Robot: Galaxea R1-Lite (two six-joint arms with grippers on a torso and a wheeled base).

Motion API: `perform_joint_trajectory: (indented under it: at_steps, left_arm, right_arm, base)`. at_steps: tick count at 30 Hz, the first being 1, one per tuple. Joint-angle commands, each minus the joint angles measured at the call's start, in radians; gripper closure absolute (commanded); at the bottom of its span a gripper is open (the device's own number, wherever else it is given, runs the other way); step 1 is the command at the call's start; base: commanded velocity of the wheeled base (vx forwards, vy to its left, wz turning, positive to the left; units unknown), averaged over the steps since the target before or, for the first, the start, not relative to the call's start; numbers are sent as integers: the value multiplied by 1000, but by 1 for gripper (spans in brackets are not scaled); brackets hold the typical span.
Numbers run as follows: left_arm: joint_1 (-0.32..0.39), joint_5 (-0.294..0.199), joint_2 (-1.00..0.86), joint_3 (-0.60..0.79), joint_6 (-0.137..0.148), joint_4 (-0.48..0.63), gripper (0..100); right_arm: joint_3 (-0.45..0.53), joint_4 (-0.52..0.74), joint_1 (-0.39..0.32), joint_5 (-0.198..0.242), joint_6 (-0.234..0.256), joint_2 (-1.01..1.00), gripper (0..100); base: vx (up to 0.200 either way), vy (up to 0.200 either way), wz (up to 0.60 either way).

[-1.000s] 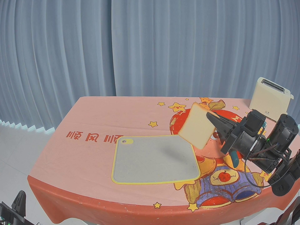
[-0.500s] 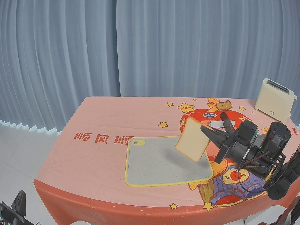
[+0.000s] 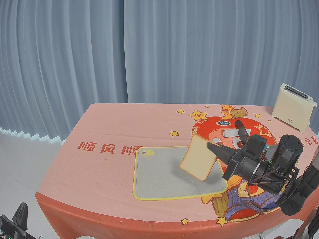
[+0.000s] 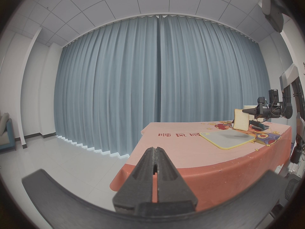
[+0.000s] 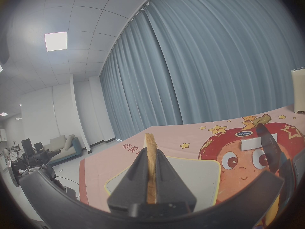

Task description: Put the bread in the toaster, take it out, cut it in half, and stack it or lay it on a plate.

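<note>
A pale slice of bread (image 3: 198, 157) hangs tilted on edge just above the right part of the grey, yellow-rimmed cutting board (image 3: 166, 176). My right gripper (image 3: 210, 145) is shut on the slice's right edge. In the right wrist view the bread (image 5: 149, 140) stands edge-on between the fingers (image 5: 165, 172). The cream toaster (image 3: 294, 107) stands at the far right of the table, well behind the arm. My left gripper (image 4: 154, 166) is shut on nothing, low and off the table's left side. From there the bread (image 4: 241, 120) and board (image 4: 227, 137) show far off.
A pink cartoon-print cloth (image 3: 133, 126) covers the table. A small white rectangular thing (image 3: 231, 132) lies on the cloth behind the right gripper. The board's left half and the cloth to its left and behind it are bare. Blue curtains hang behind the table.
The head camera shifted early on. The right gripper has carried the bread down and to the left, from beyond the board's far right corner to just above its right part.
</note>
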Motion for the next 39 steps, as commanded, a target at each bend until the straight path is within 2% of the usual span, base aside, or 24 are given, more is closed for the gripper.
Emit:
perform_joint_trajectory:
  at_steps: [1,11,39]
  left_arm:
    - [1,0,1,18,-1,0,100]
    - [1,0,1,18,-1,0,100]
    - [1,0,1,18,-1,0,100]
  right_arm:
    - [0,-1,1,1,0,8,100]
    - [-1,-1,7,-13,-8,8,100]
    - [0,-1,15,-15,-11,7,100]
  base:
    - [0,0,0]
    - [0,0,0]
    - [0,0,0]
